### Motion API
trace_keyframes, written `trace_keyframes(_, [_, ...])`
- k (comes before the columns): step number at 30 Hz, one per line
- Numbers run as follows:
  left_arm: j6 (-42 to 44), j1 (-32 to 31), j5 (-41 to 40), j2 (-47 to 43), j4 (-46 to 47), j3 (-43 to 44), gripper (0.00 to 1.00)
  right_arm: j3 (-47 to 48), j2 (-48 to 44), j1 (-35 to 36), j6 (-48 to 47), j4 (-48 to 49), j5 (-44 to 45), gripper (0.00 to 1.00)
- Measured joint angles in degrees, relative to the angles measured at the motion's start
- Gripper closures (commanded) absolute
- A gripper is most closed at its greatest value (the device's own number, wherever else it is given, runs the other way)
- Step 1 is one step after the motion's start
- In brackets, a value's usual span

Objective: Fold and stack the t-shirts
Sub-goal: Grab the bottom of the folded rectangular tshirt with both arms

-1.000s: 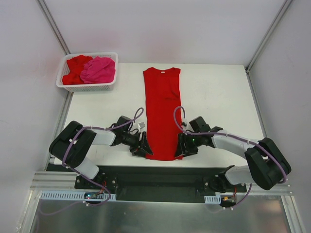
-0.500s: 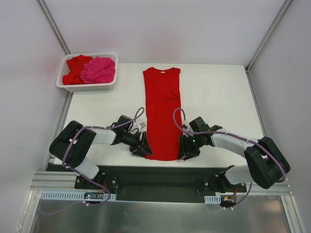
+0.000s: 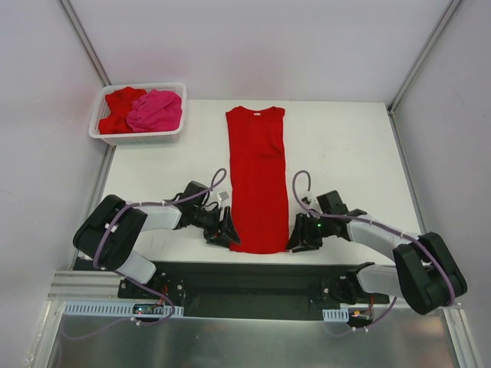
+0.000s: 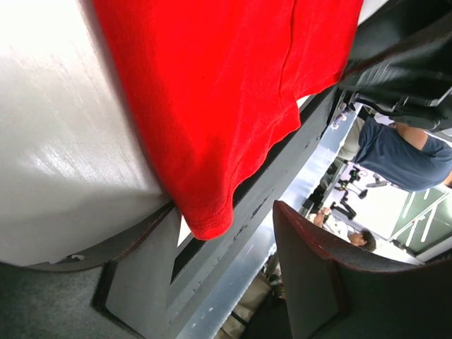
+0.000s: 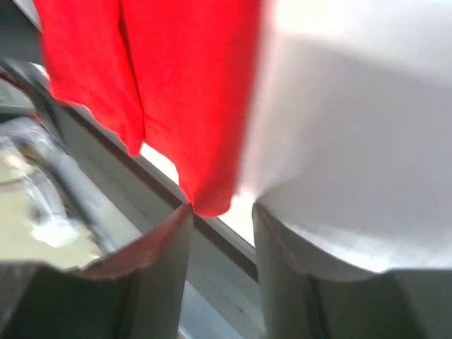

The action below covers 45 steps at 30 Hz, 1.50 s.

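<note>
Top view: your right tool (image 3: 298, 239) has slid off the red t-shirt (image 3: 257, 176) toward the lower right and now sits just beside its hem corner. The left tool (image 3: 226, 230) has barely moved at the opposite corner. You look set to pinch both hem corners for the next fold. In the right wrist view the fingers (image 5: 159, 261) stand partly apart and widening, with the cloth corner at their mouth, not gripped. The left tool is open and holds nothing. The shirt lies on the counter (image 3: 345, 153), centre frame, as a narrow strip: collar toward the top, hem at the bottom edge, long axis vertical.
</note>
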Motion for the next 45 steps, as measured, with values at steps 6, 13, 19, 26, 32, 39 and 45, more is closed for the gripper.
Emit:
trace_keyframes(6, [0.15,0.00,-0.92,-1.62,-0.15,-0.70,0.42,-7.19,-1.90,-9.55,3.58,11.17,-9.68,0.49])
trace_keyframes(13, [0.26,0.00,-1.49,-2.86,-0.44,-1.14,0.41,-12.70,10.69,-11.15,15.72,39.47,-19.82,0.48])
trace_keyframes(19, [0.59,0.00,-1.84,-3.50,-0.98,-1.27,0.40,-16.44,15.65,-12.92,22.27,54.47,-23.04,0.45])
trace_keyframes(26, [1.11,0.00,-1.86,-3.67,-1.05,-1.29,0.39,-18.62,15.82,-15.69,23.67,58.64,-23.87,0.44])
trace_keyframes(32, [1.20,0.02,-1.73,-3.45,-1.01,-1.22,0.39,-18.93,15.39,-17.09,22.77,57.09,-25.09,0.44])
trace_keyframes(39, [1.22,0.02,-1.40,-2.82,-0.87,-0.94,0.39,-15.91,7.17,-16.90,14.86,39.74,-22.93,0.43])
trace_keyframes(45, [1.20,0.02,-1.27,-2.21,-0.70,-0.66,0.38,-14.45,8.68,-15.08,13.60,36.59,-23.91,0.42])
